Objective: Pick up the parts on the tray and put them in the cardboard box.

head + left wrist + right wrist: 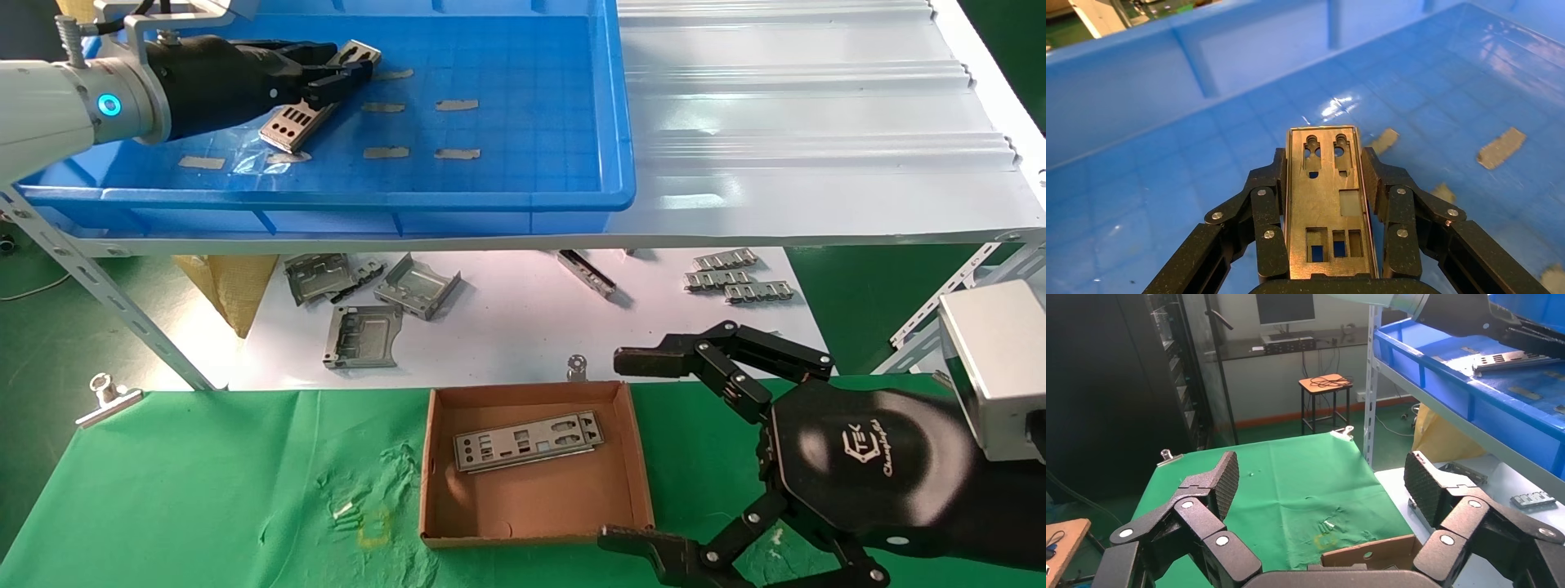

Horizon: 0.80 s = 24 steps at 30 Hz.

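Note:
My left gripper is inside the blue tray, shut on a silver plate with port cutouts. In the left wrist view the plate lies lengthwise between the two black fingers, which press on its long edges, held just above the tray floor. The brown cardboard box sits on the green cloth and holds two stacked plates. My right gripper is open and empty, just right of the box; the right wrist view shows its wide-open gripper above the box's corner.
The tray floor carries grey tape scraps. A white corrugated sheet lies right of the tray on the shelf. Below it are folded grey brackets and short ribbed strips on a white surface. Metal clips pin the green cloth.

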Tool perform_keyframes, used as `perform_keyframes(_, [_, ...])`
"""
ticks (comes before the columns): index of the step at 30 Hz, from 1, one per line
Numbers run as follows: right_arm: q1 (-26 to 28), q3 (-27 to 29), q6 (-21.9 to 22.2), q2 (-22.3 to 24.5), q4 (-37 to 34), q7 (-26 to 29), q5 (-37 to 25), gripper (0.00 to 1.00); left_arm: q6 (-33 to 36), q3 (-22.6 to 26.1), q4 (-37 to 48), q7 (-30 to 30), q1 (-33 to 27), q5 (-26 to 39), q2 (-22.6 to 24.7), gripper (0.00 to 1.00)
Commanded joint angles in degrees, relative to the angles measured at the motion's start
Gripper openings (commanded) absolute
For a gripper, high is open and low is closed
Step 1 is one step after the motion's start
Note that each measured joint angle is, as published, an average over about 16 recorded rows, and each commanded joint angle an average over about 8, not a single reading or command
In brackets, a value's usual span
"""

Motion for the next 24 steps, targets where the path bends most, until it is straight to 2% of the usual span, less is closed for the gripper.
perform_keyframes(1, [0.00,0.00,0.00,0.00,0.00,0.00,0.00,1.00,-0.61,-0.14,0.00,0.13,0.04,-0.20,0.11,0.54])
perform_keyframes(4, [0.00,-0.01,0.00,0.00,0.00,0.00,0.00,1.00,-1.67,-0.16,0.12,0.19,0.06,-0.22,0.36,0.92])
perform_keyframes(5, [0.00,-0.01,0.00,0.00,0.00,0.00,0.00,1.00,-2.05,-0.16,0.15,0.21,0.06,-0.22,0.46,1.00])
perform_keyframes(16, [0.01,-0.02,0.01,0.01,0.00,-0.01,0.01,1.00,-5.90,-0.32,0.27,0.26,0.00,-0.45,1.35,1.00])
perform_keyframes(24, [0.01,-0.03,0.01,0.01,0.00,-0.02,0.02,1.00,-4.42,-0.44,0.12,0.01,-0.42,-0.63,0.72,1.00])
